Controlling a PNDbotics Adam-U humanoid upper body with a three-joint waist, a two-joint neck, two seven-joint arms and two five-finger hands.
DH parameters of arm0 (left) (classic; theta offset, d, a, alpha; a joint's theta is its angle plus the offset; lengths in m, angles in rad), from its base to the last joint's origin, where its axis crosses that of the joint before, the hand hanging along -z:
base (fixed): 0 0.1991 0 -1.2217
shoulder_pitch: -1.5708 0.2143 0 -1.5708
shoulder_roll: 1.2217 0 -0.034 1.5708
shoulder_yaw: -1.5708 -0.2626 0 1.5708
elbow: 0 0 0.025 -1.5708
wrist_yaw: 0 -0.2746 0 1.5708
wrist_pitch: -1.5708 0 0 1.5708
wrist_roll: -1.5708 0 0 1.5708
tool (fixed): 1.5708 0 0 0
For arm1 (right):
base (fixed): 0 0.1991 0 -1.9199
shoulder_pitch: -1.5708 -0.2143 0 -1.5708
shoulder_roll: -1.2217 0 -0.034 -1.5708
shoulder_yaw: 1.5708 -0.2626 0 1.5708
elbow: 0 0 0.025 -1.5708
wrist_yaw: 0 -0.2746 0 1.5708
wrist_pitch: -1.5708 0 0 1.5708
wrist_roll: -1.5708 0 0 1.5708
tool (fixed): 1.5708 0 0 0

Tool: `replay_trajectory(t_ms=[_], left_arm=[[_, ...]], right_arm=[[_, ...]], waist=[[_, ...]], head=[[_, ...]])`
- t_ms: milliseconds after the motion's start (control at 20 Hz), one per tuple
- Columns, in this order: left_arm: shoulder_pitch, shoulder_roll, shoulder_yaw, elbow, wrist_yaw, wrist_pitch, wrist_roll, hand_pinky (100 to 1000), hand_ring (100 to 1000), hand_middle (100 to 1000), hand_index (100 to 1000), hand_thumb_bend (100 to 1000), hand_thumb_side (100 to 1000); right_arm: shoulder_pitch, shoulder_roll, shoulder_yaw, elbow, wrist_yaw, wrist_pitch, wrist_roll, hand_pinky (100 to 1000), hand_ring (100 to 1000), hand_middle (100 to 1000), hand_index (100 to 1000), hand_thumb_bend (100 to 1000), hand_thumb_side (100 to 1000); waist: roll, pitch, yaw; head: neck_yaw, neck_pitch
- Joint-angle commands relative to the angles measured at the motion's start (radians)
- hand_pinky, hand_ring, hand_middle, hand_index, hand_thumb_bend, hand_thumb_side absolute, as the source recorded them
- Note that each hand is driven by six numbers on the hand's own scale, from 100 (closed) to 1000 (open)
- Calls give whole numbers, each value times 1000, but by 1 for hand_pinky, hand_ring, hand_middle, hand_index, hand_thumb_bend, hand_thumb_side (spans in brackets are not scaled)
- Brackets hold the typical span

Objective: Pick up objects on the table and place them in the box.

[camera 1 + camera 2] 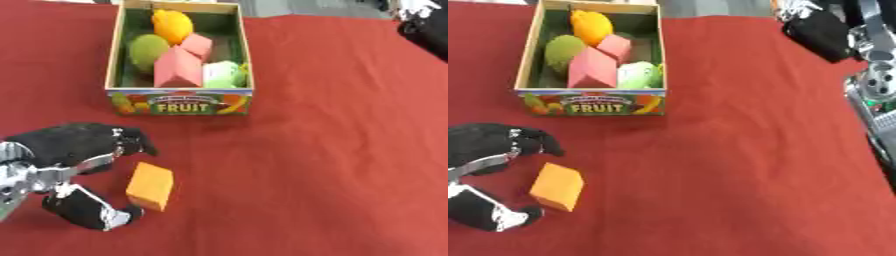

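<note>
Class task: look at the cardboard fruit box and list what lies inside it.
Inside the box lie an orange fruit, a green fruit, two pink blocks and a pale green item. Whatever lies beneath them is covered.

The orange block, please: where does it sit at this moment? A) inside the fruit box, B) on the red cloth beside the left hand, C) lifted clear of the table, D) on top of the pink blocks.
B: the orange block lies on the red cloth, between the thumb and fingers of the left hand, short of the fruit box.
</note>
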Motion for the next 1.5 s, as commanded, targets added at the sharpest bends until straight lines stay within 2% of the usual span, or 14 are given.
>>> replay_trajectory(t_ms=[50, 600, 1050, 1150, 1250, 1300, 1500], left_arm=[[-13, -3, 0, 14, -9, -13, 1, 898, 896, 867, 917, 394, 358], [-23, -66, -17, 131, -47, -38, 51, 875, 875, 825, 893, 345, 328], [-24, -79, -23, 137, -56, -59, 86, 806, 751, 623, 738, 246, 308], [-25, -73, -20, 107, -60, -61, 98, 797, 747, 640, 753, 228, 307], [-26, -61, -13, 61, -72, -64, 96, 800, 758, 687, 794, 256, 350], [-27, -53, -9, 37, -78, -67, 84, 810, 783, 744, 845, 302, 383], [-29, -25, 16, -48, -83, -69, 19, 832, 828, 792, 886, 312, 398]], right_arm=[[-5, -15, -10, -15, -7, 1, -5, 840, 822, 731, 855, 100, 617], [-3, -4, -9, -15, -10, 4, -6, 839, 823, 729, 856, 100, 634], [3, -1, -11, -15, -13, 6, -11, 840, 823, 729, 856, 100, 643], [5, -1, -12, -15, -13, 7, -11, 840, 823, 729, 856, 100, 649], [8, -2, -12, -15, -13, 8, -11, 840, 823, 728, 856, 100, 652], [9, -3, -12, -15, -13, 7, -11, 840, 823, 728, 857, 100, 652], [14, -5, -13, -15, -14, 7, -11, 841, 824, 728, 858, 100, 655]], waist=[[5, -4, -2], [-1, 0, -6], [-3, -1, -6], [-3, -1, -5], [-1, -2, -3], [-1, -2, -2], [2, -5, 3]], head=[[2, -11], [6, -17], [4, -19], [3, -20], [0, -20], [-1, -20], [-6, -22]])
